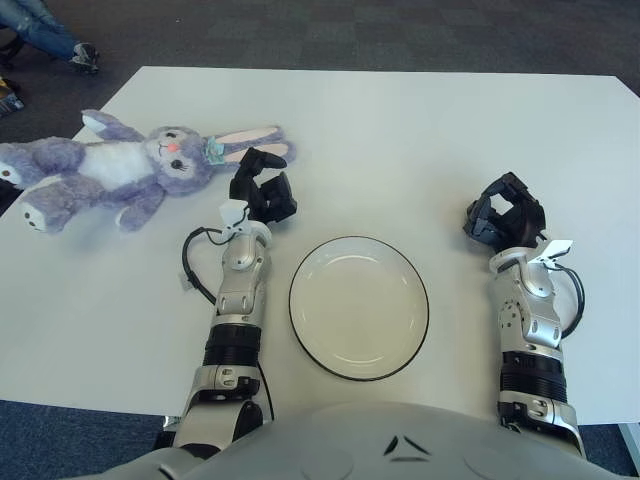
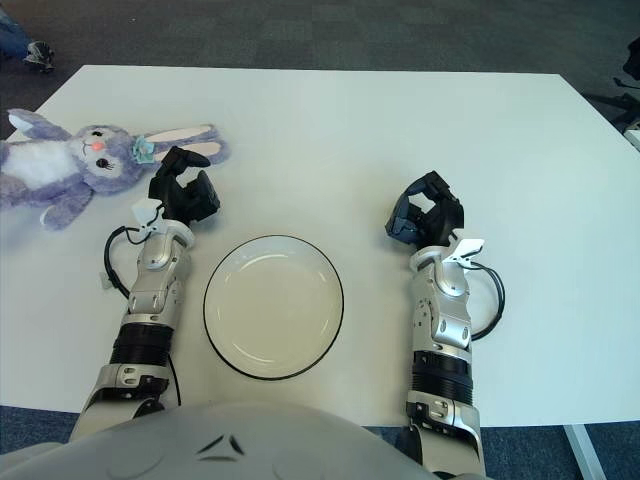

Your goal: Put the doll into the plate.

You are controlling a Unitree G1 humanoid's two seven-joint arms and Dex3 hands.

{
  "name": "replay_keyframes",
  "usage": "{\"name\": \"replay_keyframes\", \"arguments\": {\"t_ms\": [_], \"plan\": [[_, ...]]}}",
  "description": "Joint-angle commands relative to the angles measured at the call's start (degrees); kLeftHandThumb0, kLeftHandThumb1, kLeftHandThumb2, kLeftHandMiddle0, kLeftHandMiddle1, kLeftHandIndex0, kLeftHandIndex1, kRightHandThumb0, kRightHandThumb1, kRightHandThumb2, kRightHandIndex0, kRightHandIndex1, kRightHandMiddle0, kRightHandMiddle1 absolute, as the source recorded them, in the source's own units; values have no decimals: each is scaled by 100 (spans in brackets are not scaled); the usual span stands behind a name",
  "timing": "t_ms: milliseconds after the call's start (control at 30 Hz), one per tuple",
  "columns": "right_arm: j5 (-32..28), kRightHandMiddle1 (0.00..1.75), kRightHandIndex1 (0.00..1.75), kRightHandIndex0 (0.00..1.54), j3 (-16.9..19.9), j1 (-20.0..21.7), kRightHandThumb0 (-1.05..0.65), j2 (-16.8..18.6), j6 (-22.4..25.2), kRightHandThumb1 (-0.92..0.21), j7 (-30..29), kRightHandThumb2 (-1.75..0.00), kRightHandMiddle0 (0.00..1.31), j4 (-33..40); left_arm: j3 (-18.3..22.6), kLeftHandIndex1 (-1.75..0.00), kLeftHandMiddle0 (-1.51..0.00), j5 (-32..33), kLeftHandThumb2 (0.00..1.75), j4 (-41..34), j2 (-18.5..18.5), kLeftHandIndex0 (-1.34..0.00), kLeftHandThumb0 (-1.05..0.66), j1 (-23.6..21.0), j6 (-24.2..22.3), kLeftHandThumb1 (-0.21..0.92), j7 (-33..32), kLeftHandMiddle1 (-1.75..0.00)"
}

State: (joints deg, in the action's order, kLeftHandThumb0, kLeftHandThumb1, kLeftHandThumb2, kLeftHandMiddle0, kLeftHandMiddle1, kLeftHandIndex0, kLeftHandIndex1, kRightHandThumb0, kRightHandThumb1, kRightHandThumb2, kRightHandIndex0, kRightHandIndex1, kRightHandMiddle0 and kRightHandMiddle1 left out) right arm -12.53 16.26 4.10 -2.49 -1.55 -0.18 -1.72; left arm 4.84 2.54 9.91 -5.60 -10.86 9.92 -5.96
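Note:
A purple and white plush rabbit doll (image 1: 120, 168) lies on its back at the table's far left, ears pointing right. A white plate with a dark rim (image 1: 358, 307) sits at the front centre, with nothing in it. My left hand (image 1: 262, 190) hovers just right of the doll's ears, above and left of the plate, fingers nearly closed and holding nothing. My right hand (image 1: 505, 218) rests to the right of the plate, fingers relaxed and holding nothing.
The white table (image 1: 420, 130) has its far edge at the top and its front edge near my body. A seated person's legs and shoe (image 1: 60, 40) show on the dark carpet beyond the far left corner.

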Motion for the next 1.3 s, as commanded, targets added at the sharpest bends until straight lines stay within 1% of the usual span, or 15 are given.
{"name": "replay_keyframes", "arguments": {"t_ms": [0,633,867,1033,1267], "plan": [[-34,175,175,136,14,10,-54,23,-64,-17,-20,-149,73,-78,-9,-175,-114,-74,126,229,19,-57,-46,269,70,37,-43,-175],[-39,175,175,135,-10,-11,-54,58,150,-17,-249,-149,73,65,-7,-175,-118,-162,134,152,14,-63,-48,290,10,30,-96,-175],[-49,175,175,135,-21,-5,-54,49,239,-18,-285,-149,73,94,-46,-175,-119,-241,135,119,74,-63,-49,291,121,29,-82,-175],[-56,175,175,135,-11,5,-54,55,290,-18,-311,-149,73,106,-114,-175,-118,-411,130,-138,158,-60,-47,359,123,33,-77,-175],[-74,175,175,134,0,26,-54,35,266,-18,-283,-149,73,58,-160,-175,-117,-595,123,-115,356,-55,-45,329,511,39,-10,-175]]}}
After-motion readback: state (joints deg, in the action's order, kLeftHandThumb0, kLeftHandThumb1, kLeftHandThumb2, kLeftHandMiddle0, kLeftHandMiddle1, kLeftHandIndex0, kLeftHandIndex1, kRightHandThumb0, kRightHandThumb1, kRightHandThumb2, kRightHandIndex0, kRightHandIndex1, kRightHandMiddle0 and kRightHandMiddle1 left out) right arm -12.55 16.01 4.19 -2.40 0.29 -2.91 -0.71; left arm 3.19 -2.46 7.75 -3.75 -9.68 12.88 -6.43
